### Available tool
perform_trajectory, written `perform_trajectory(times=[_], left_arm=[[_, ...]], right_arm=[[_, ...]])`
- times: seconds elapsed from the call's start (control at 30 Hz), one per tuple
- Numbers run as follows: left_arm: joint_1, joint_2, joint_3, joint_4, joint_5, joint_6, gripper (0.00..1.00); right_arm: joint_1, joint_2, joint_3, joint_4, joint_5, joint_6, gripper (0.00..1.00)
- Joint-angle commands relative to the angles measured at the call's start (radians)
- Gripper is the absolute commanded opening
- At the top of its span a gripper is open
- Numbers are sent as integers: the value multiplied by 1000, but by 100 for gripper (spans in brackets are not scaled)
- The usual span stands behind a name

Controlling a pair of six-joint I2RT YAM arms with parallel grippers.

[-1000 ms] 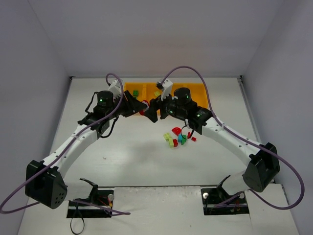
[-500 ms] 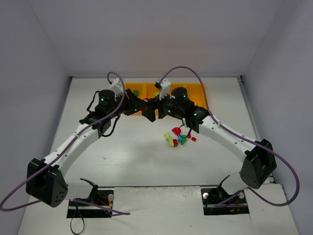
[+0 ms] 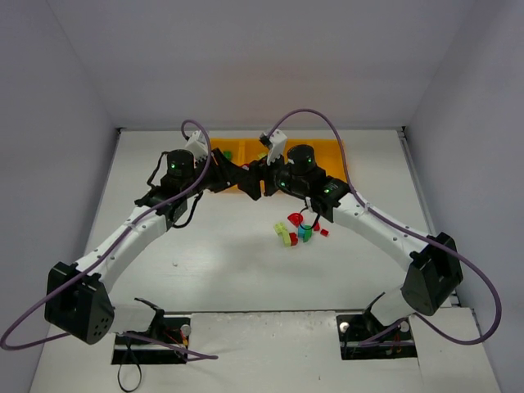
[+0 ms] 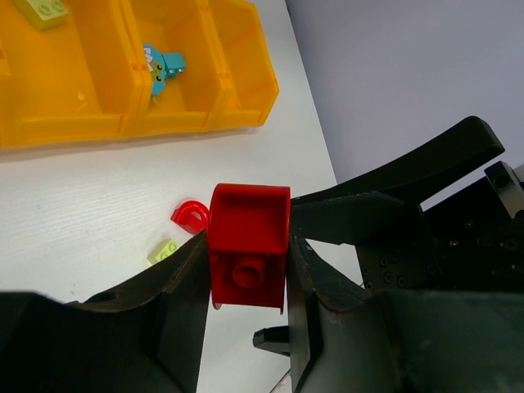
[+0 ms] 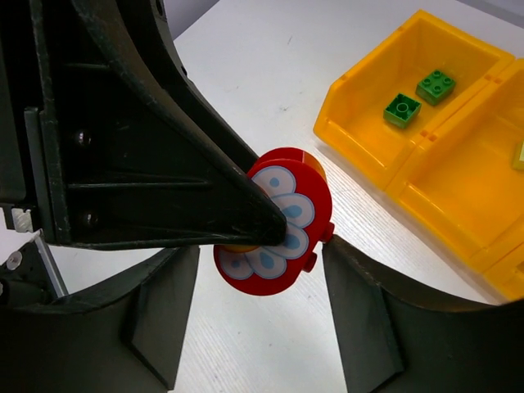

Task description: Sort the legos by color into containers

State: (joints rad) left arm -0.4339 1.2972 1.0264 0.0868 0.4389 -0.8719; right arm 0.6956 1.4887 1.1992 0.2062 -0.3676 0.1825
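Our left arm (image 3: pixel 123 241) and right arm (image 3: pixel 385 229) both reach far forward and bend inward, so the wrists meet nose to nose. Our left gripper (image 4: pixel 246 266) is clamped on a red brick (image 4: pixel 248 237) (one finger on each side). Our right gripper (image 5: pixel 260 278) faces it, fingers spread wide just before the left fingertips.
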Motion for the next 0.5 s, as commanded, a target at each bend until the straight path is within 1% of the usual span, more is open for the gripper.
perform_trajectory(times=[0.0, 0.17, 0.2, 0.27, 0.33, 0.37, 0.4, 0.47], left_arm=[[-8, -16, 66, 88, 11, -6, 0], [-11, -29, 51, 90, 12, -13, 0], [-11, -29, 47, 91, 14, -19, 0], [-11, -35, 41, 96, 18, -25, 0], [-12, -41, 37, 103, 18, -35, 0], [-12, -42, 35, 108, 18, -38, 0], [-12, -44, 32, 110, 18, -42, 0], [-17, -50, 31, 114, 14, -47, 0]], right_arm=[[8, 1, 53, 98, 21, 6, 56], [8, 5, 46, 107, 33, 6, 50], [8, 5, 40, 108, 36, 6, 46], [10, 5, 34, 119, 42, 6, 43], [8, 7, 31, 122, 36, 6, 44], [8, 8, 33, 122, 33, 5, 48], [8, 8, 34, 124, 30, 5, 50], [8, 10, 33, 128, 27, 8, 52]])
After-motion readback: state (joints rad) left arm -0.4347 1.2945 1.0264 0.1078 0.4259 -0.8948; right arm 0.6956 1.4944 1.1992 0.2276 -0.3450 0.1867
